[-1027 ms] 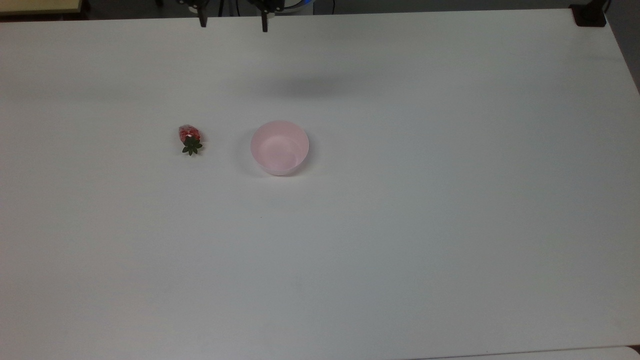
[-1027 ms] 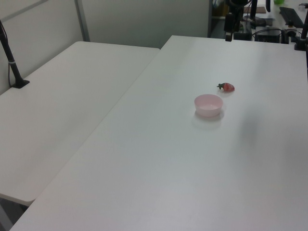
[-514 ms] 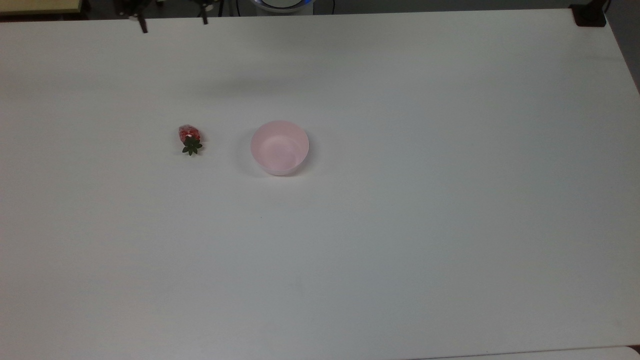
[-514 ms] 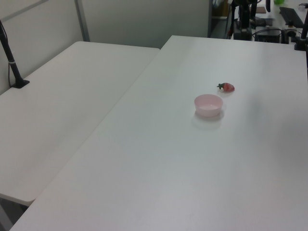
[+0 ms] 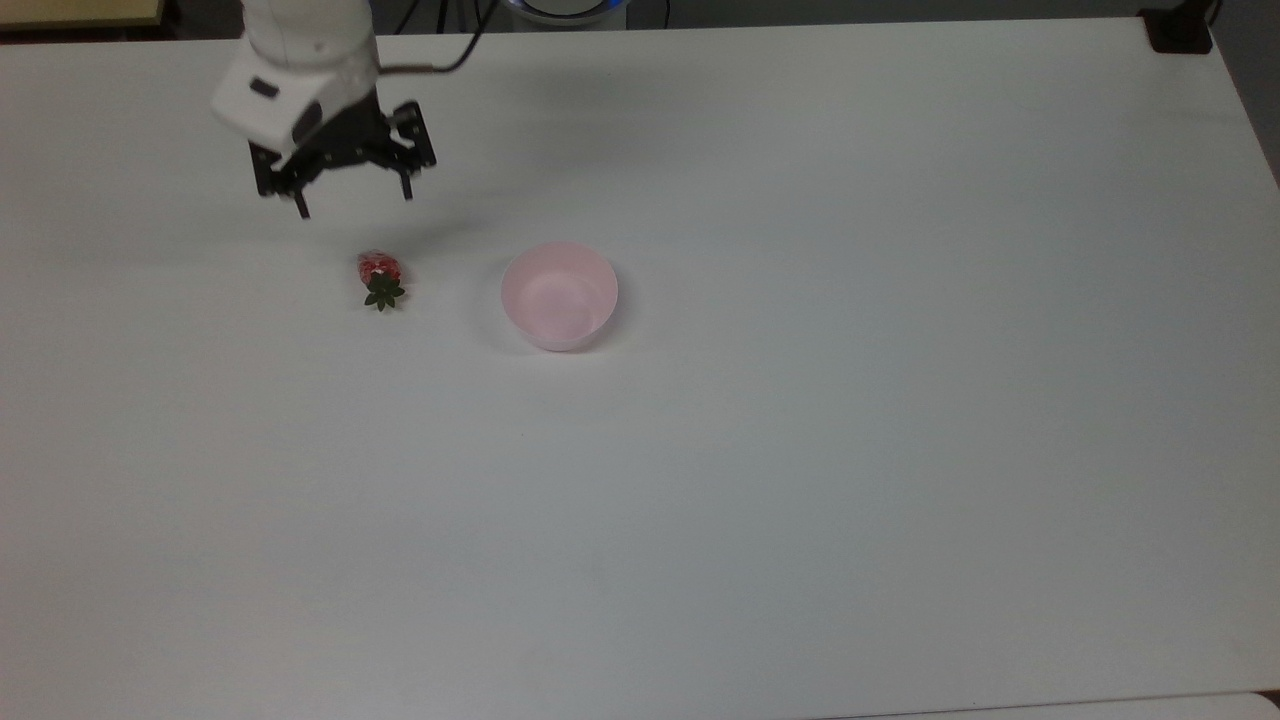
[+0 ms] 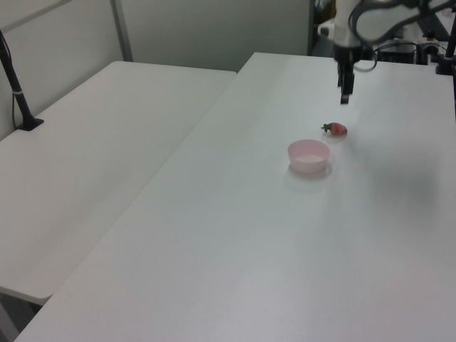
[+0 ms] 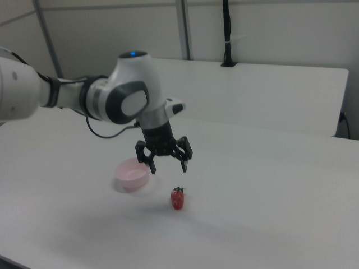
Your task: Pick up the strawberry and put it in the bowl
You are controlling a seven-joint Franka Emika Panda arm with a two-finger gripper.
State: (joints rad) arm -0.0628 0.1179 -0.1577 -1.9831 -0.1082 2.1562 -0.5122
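Gripper (image 5: 353, 205): black two-finger tool on a white wrist, fingers spread wide, nothing between them; pointing down, hanging in the air clear of the table top; seen also in the right view (image 7: 168, 166) and in the left view (image 6: 345, 95).
Fingers: one tip (image 5: 301, 210) toward the top view's left, the other toward the top view's right; both bare.
Strawberry (image 5: 379, 276): lying on its side on the table, just below the gripper in the top view, a little toward the top view's right of the midpoint between the fingertips; not touched. Red body toward the gripper, green leafy cap pointing away from it, toward the top view's lower edge. In the right view (image 7: 177, 198), below the gripper and slightly to the right view's right; in the left view (image 6: 335, 129), below the fingertips, cap toward the left view's left.
Bowl (image 5: 559, 295): pale pink, round, upright, nothing inside; well to the top view's right of the gripper and lower in the picture, apart from the strawberry. In the right view (image 7: 132, 174), partly behind the gripper's finger on the right view's left; in the left view (image 6: 308, 156), nearer the camera than the strawberry.
Table (image 5: 800, 450): white, plain; faint shadow of the arm on it beside the gripper.
Arm (image 7: 120, 98): white with dark joints, reaching in from the right view's left.
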